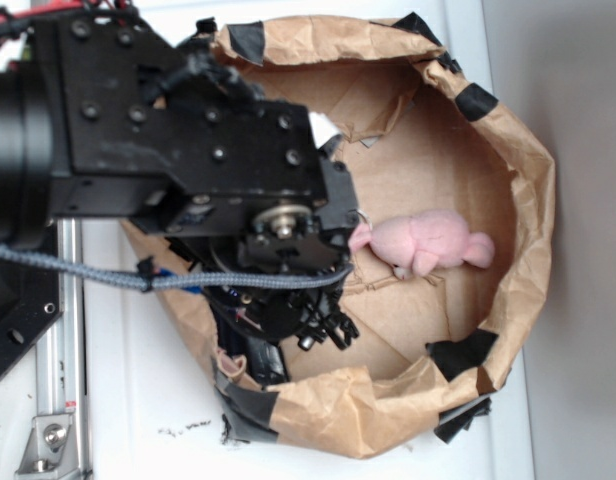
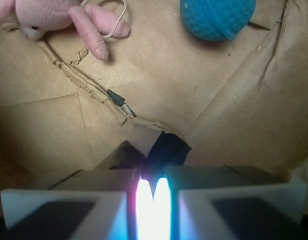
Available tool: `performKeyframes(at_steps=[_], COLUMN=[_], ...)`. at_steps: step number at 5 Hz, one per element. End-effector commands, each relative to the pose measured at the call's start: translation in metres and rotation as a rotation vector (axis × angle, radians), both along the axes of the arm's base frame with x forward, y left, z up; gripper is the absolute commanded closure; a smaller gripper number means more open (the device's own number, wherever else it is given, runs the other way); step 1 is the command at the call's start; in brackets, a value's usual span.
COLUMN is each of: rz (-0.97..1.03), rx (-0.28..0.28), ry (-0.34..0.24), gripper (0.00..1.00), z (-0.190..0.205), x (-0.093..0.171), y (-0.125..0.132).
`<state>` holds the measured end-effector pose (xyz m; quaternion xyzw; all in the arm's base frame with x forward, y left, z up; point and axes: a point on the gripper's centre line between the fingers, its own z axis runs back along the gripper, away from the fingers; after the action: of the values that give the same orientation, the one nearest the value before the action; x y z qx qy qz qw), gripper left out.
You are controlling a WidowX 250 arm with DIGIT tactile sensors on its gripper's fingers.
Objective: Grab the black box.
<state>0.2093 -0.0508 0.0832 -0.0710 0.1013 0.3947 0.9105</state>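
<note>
Closest to the wrist camera are seen the two pale fingers of the claw, filling the bottom of that view. They are drawn almost together, and only a narrow slit, washed out by glare, is left between them. Whether anything is pinched in that slit cannot be told.

Just past the fingertips, a little to the right of the slit, a small dark shape with a rounded corner is seen on the brown paper. It is judged to be a black tape patch, not the black box. Only its far end shows, so its long axis cannot be read. The box is taken to lie elsewhere, by the nest wall at the lower left of the exterior view.

A blue ball is seen well beyond the tape patch at the upper right, and a pink bunny at the upper left. A tape scrap lies between bunny and claw.

From the exterior view, the arm is seen reaching into the paper nest on the white worktop. The claw is hidden beneath it, and the box shows in part just below the arm, at the nest's lower left.

No brand, label or legible writing can be made out.
</note>
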Motion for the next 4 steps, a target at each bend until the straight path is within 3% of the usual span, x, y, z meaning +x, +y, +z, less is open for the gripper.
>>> performKeyframes(at_steps=[1, 2, 3, 4], rz=[-0.21, -0.372, -0.447, -0.48], rx=[-0.074, -0.097, -0.066, -0.206], ry=[-0.138, -0.203, -0.199, -0.181], gripper=[0.0, 0.0, 0.0, 0.0], z=[-0.003, -0.006, -0.012, -0.025], x=[0.002, 0.005, 0.009, 0.006], y=[0.01, 0.022, 0.029, 0.019])
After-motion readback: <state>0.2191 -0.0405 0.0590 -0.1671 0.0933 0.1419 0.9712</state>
